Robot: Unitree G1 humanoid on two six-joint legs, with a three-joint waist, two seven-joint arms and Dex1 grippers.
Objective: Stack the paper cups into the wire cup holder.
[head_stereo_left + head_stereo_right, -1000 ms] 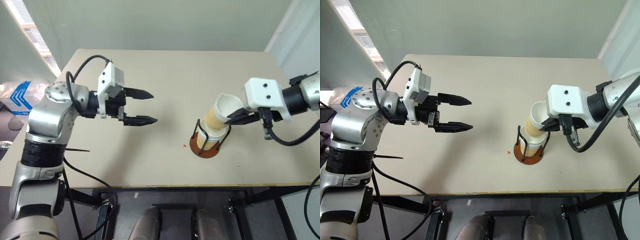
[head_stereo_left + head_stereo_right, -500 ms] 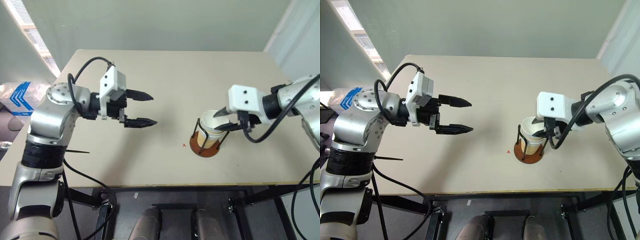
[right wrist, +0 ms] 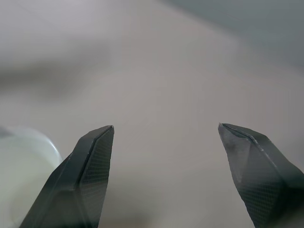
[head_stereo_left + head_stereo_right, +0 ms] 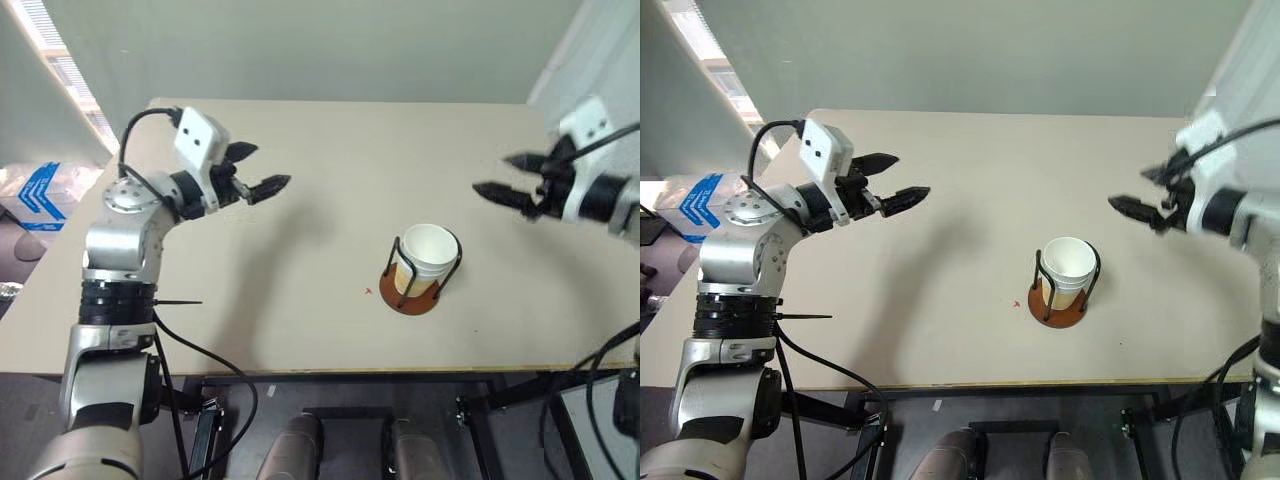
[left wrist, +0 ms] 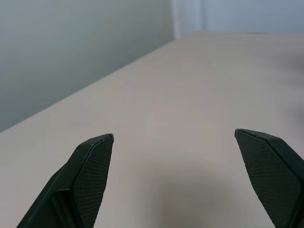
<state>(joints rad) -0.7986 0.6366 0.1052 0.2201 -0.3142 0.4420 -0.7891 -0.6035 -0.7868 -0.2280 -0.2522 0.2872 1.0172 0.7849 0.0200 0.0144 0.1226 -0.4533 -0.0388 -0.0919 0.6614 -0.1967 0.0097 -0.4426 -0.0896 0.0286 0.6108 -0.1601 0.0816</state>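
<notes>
The paper cups (image 4: 430, 250) sit nested upright in the wire cup holder (image 4: 398, 268), on its reddish-brown disc base (image 4: 412, 302), right of the table's middle. My right gripper (image 4: 491, 174) hovers open and empty, up and to the right of the cups and apart from them. A white cup rim (image 3: 21, 178) shows beside one finger in the right wrist view. My left gripper (image 4: 270, 166) is open and empty over the far left part of the table, pointing toward the middle. Its two fingers (image 5: 90, 175) frame bare tabletop.
The beige table (image 4: 300, 290) has its front edge near me and a wall behind its far edge. A tiny red mark (image 4: 369, 291) lies just left of the holder. Blue-and-white packaging (image 4: 40, 195) lies off the table's left side.
My right gripper let go of the tilted top cup, which now sits upright in the stack, then opened and drew back to the right. The left gripper swung away toward the far left.
</notes>
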